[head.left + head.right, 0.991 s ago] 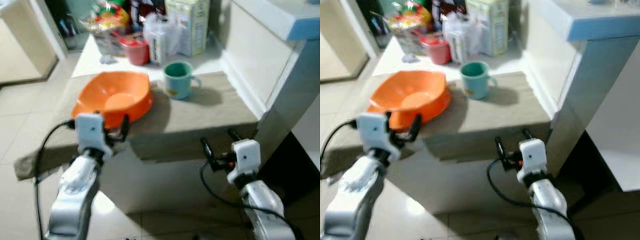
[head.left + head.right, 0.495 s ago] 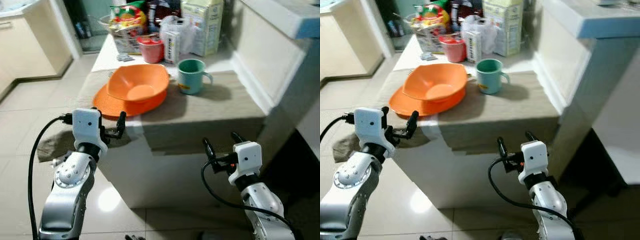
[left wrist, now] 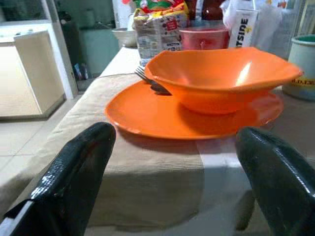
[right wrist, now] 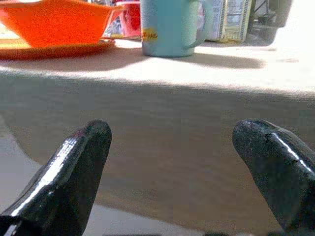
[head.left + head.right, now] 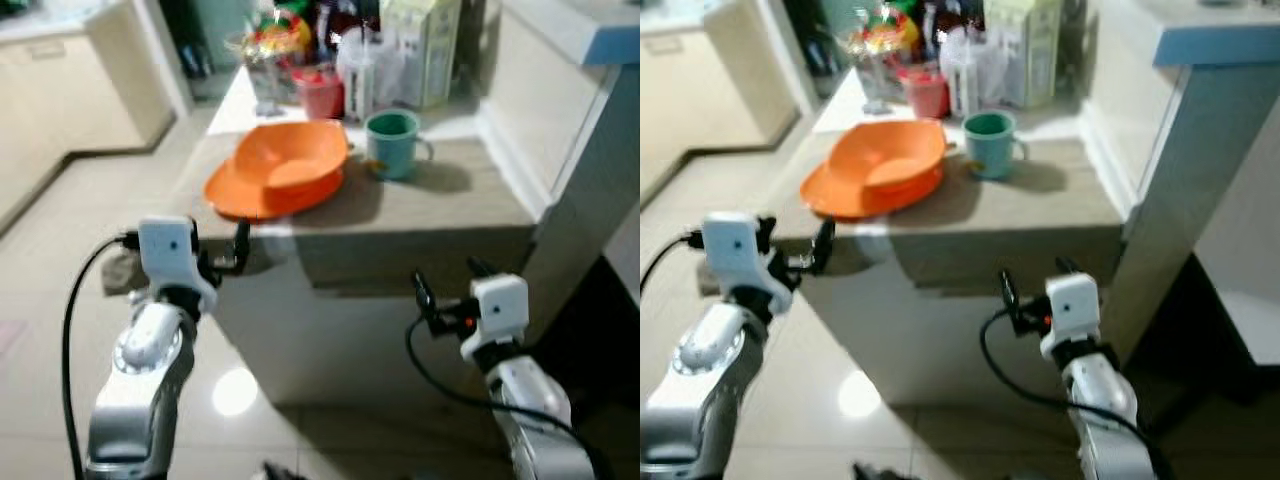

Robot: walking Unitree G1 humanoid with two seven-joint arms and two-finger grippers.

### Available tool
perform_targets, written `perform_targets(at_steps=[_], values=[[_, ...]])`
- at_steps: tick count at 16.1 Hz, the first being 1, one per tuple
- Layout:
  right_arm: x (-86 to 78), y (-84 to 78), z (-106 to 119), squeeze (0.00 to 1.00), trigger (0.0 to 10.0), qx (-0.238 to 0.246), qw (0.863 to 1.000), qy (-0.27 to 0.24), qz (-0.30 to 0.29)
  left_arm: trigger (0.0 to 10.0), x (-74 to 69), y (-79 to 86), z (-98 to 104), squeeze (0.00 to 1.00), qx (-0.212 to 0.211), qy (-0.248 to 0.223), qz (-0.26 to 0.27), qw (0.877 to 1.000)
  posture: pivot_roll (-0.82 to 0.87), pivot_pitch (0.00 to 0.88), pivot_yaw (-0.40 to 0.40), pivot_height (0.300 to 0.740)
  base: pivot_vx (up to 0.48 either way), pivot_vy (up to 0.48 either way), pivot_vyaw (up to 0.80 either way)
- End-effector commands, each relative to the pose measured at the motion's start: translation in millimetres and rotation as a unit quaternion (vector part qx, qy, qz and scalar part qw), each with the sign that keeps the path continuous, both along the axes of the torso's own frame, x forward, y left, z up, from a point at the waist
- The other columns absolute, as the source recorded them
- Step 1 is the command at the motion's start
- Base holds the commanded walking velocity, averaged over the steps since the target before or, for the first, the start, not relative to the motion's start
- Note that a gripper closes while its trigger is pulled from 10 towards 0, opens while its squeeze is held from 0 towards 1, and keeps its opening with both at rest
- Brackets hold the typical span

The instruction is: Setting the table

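An orange bowl [image 5: 290, 160] sits on an orange plate [image 5: 235, 195] on the cloth-covered table [image 5: 420, 215]. A fork [image 3: 150, 82] lies on the plate behind the bowl. A teal mug [image 5: 392, 145] stands to the right of the bowl. My left gripper [image 5: 225, 262] is open at the table's front left corner, short of the plate and holding nothing. My right gripper [image 5: 448, 285] is open too, below the front edge and facing the hanging cloth [image 4: 167, 123].
A red cup [image 5: 318, 95], snack bags [image 5: 275, 40] and a carton [image 5: 425, 50] crowd the back of the table. A white counter wall [image 5: 560, 120] runs along its right side. A cabinet [image 5: 80, 90] stands at the left across tiled floor [image 5: 60, 250].
The whole picture has shifted, so the camera moved. My left gripper has dropped back from beside the plate to the table's front corner. Both grippers stay open.
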State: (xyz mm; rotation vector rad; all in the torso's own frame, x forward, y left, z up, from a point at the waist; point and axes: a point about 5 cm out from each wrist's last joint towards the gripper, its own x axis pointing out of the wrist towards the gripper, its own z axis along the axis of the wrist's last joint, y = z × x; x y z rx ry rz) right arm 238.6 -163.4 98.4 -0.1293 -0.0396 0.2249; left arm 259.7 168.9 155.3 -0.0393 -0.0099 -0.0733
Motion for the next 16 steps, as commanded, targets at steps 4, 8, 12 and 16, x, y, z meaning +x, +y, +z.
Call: perform_targets(at_steps=[4, 8, 12, 16], values=[[1.2, -0.9, -0.6, 0.00, 10.0, 0.001, 1.000, 0.004, 0.003, 10.0, 2.1, -0.5, 7.1, 0.00, 0.001, -0.019, 0.011, 1.000, -0.15, 0.020, 0.119, 0.740, 0.131, -0.322, 0.00], [2.8, -1.1, 0.2, 0.00, 10.0, 0.000, 1.000, 0.005, 0.001, 10.0, 2.6, -0.6, 7.0, 0.00, 0.007, -0.021, 0.012, 1.000, -0.15, 0.021, 0.118, 0.740, 0.000, 0.000, 0.00], [11.4, 0.0, 9.3, 0.00, 10.0, 0.008, 1.000, -0.006, -0.003, 10.0, 3.5, -3.5, 5.9, 0.00, 0.011, -0.021, 0.010, 1.000, -0.15, 0.023, 0.118, 0.740, 0.000, 0.000, 0.00], [30.2, -1.0, 25.8, 0.00, 10.0, 0.015, 0.999, -0.032, -0.007, 10.0, 3.5, -6.8, 6.5, 0.00, 0.017, -0.025, 0.008, 1.000, -0.14, 0.019, 0.107, 0.740, 0.000, 0.000, 0.00]])
